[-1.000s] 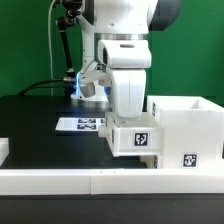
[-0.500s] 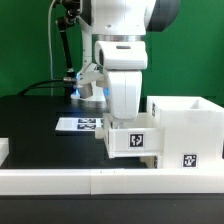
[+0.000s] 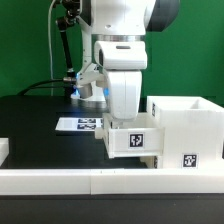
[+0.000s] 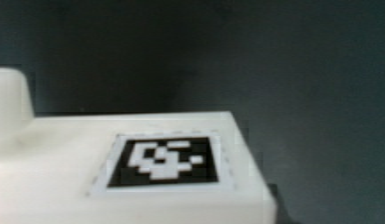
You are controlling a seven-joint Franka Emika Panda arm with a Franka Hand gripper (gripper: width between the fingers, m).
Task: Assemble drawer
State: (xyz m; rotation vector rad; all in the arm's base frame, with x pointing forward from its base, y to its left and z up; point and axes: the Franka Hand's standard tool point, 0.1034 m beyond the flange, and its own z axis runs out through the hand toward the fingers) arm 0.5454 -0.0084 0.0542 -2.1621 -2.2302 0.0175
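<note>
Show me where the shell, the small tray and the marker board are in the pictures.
shell (image 3: 190, 135): exterior view, on its front wall.
tray (image 3: 132, 140): exterior view, on its tagged front face.
marker board (image 3: 78, 124): exterior view, on its printed top.

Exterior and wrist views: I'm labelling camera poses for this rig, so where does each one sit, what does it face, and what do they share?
Exterior view: off the arm, low at the table's edge, facing the arm's white wrist housing, the tray, the shell and the marker board; gripper visible at the tray, only its fingertips hidden.
Wrist view: on the wrist, close to a tagged white part; no end effector visible.
Shared: probably the tagged tray; blur prevents certainty.
</note>
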